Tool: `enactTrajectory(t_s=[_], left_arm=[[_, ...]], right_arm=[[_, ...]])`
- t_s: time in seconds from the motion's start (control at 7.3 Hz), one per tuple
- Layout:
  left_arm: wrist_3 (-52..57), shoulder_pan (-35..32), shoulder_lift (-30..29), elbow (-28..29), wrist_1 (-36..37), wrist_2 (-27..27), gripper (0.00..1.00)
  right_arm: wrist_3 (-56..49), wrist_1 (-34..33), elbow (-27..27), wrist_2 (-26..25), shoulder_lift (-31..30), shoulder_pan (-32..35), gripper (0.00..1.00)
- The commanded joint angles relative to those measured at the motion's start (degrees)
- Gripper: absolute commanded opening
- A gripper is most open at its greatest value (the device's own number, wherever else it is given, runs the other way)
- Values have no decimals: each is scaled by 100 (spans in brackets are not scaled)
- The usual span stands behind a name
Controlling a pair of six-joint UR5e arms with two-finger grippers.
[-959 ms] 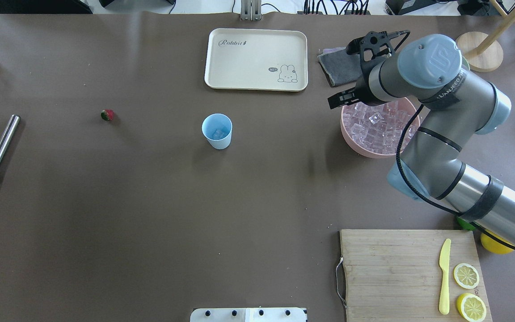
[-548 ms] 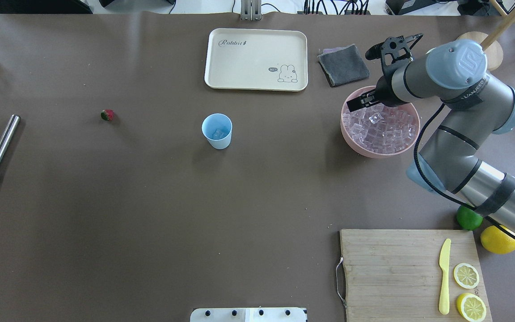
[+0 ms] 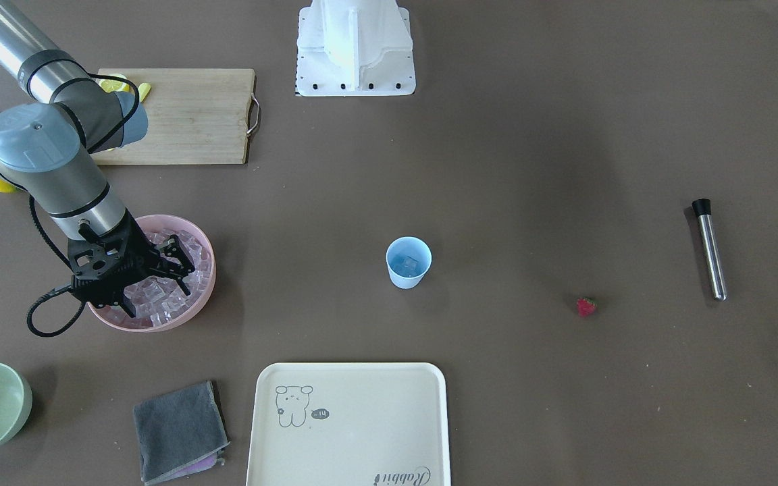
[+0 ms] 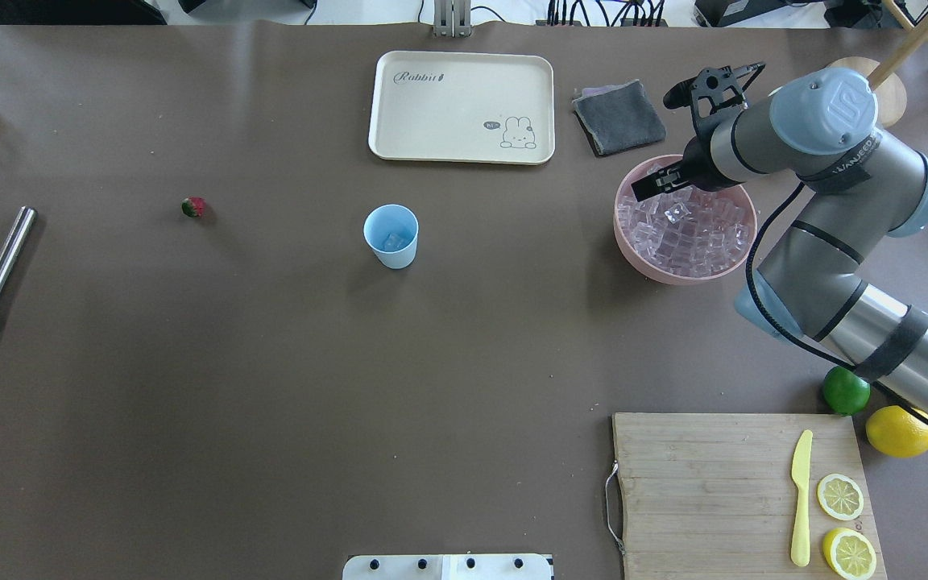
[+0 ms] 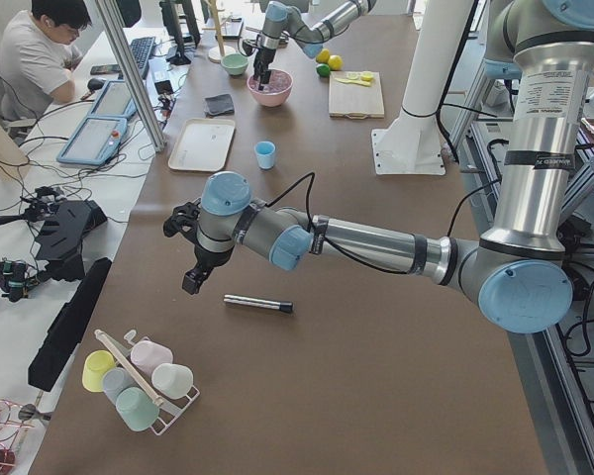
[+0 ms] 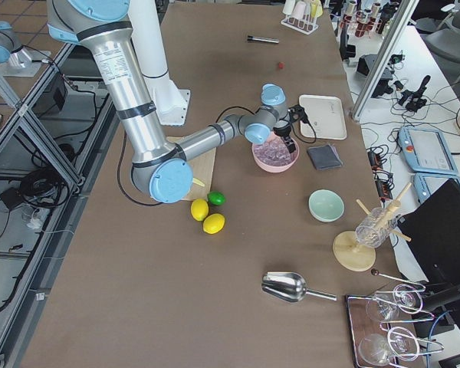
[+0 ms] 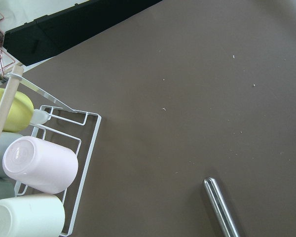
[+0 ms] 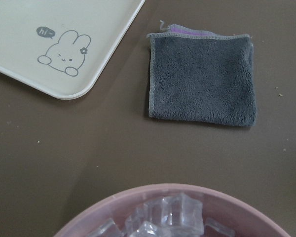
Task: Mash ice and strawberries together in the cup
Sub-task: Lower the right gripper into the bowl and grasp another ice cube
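Note:
The light blue cup (image 4: 391, 235) stands mid-table with an ice cube inside it. More ice (image 4: 689, 229) fills the pink bowl (image 4: 657, 272) to its right. My right gripper (image 3: 156, 293) hangs open over the ice at the bowl's far side, nothing between its fingers. The right wrist view shows the bowl's rim (image 8: 138, 195) and a few cubes. A small red strawberry (image 4: 193, 207) lies alone to the cup's left. My left gripper (image 5: 190, 285) hovers near a steel muddler (image 5: 258, 304) at the table's left end. I cannot tell whether it is open or shut.
A cream tray (image 4: 461, 106) and a grey cloth (image 4: 619, 118) lie at the back. The cutting board (image 4: 714, 491) holds a yellow knife and lemon slices, with a lime (image 4: 846, 391) and a lemon (image 4: 900, 431) beside it. A cup rack (image 7: 39, 168) sits by the left wrist.
My right arm has swung right and back, carrying its gripper from the bowl's left rim to above the ice. The lime and lemon have come into view from under the arm.

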Motion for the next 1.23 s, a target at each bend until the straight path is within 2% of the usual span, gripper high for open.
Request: enactTrajectory(t_s=[0.0, 0.68, 0.82, 1.1], left_arm=[[6, 9, -4, 3, 0, 0, 97], [6, 0, -4, 3, 0, 0, 97], [6, 9, -4, -5, 0, 0, 97], [6, 9, -4, -14, 0, 0, 97]], right_arm=[[18, 0, -27, -6, 14, -18, 89], [18, 9, -220, -58, 181, -62, 87], [18, 9, -229, -67, 181, -62, 79], [27, 9, -229, -76, 181, -62, 50]])
